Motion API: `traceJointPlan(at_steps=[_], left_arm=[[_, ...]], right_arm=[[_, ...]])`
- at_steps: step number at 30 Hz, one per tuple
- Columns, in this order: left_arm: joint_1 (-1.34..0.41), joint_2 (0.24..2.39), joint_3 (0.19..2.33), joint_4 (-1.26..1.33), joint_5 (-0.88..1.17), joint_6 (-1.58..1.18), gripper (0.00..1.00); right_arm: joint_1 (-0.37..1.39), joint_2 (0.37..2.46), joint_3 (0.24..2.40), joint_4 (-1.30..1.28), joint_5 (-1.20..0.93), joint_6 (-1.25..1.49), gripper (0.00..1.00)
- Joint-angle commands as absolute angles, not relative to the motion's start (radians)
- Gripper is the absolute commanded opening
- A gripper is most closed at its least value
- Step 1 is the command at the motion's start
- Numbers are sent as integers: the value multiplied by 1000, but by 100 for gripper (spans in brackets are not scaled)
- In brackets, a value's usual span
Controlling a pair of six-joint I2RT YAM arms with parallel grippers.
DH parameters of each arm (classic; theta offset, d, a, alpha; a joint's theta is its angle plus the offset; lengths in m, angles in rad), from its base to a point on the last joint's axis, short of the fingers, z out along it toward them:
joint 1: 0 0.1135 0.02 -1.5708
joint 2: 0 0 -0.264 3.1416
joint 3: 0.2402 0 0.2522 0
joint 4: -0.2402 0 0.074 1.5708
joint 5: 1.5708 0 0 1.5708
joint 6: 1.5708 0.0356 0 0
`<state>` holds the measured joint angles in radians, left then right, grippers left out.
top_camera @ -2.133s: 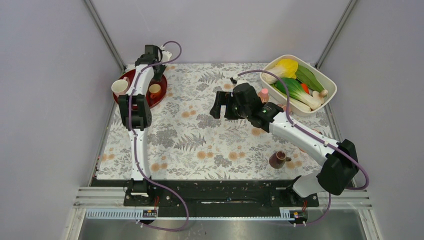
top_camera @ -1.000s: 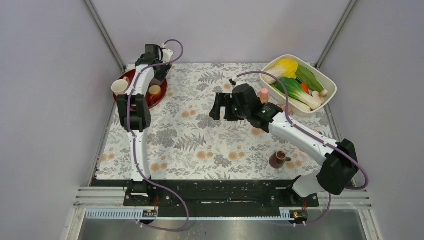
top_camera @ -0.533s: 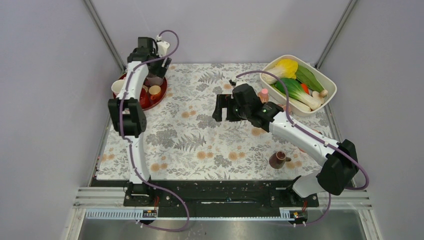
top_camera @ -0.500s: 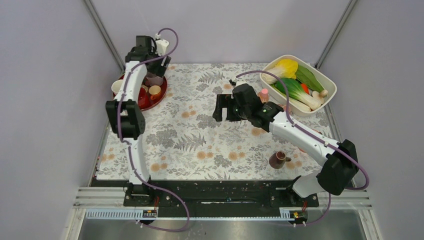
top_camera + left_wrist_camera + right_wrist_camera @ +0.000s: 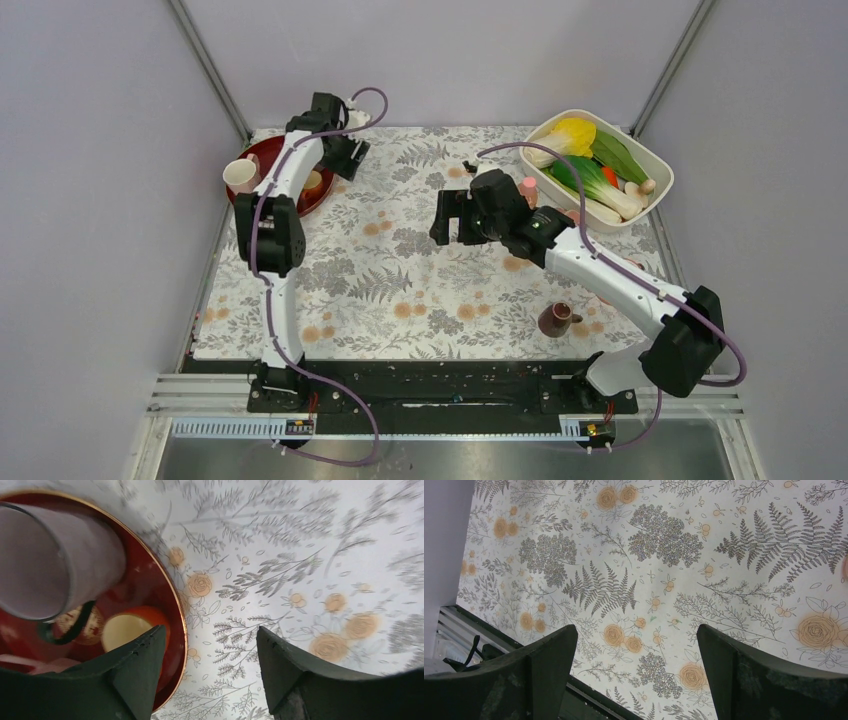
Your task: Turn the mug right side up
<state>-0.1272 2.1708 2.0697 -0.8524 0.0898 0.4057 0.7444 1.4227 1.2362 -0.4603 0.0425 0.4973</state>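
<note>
The mug (image 5: 55,560), pale pink and blurred, stands on the dark red tray (image 5: 150,592) near its back rim, wider end towards the camera. In the top view it is hidden under the left arm. My left gripper (image 5: 210,630) hangs open over the tray's right rim, nothing between its fingers, apart from the mug; the top view shows this gripper (image 5: 347,158) just right of the tray (image 5: 262,150). My right gripper (image 5: 636,627) is open and holds nothing above the flowered tablecloth; from above it (image 5: 445,215) sits mid-table.
A cream cup (image 5: 240,175) and a small orange cup (image 5: 318,181) share the tray. A dark mug (image 5: 556,318) stands near the front right. A white tub (image 5: 664,172) of vegetables and a pink-capped bottle (image 5: 528,187) are at the back right. Walls close both sides.
The left arm rose over the back of the tray, then swung right and down to the tray's right rim, leaving the mug behind. The right arm barely shifted.
</note>
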Motion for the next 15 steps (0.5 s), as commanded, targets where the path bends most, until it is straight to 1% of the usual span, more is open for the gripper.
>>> traceJointPlan(at_steps=[1, 7, 10, 12, 15], left_arm=[[-132, 2263, 2157, -873, -17, 389, 70], [-130, 2401, 2226, -881, -111, 413, 63], [-130, 2422, 2238, -871, -121, 415, 61], [-128, 2430, 2236, -871, -117, 416, 58], [-127, 2433, 2227, -864, -121, 414, 58]], right_arm=[[754, 1356, 1212, -435, 70, 500, 99], [753, 1333, 1189, -442, 75, 506, 100], [754, 1323, 1182, -445, 83, 506, 100], [754, 1317, 1180, -445, 85, 506, 100], [754, 1316, 1180, -445, 87, 505, 99]])
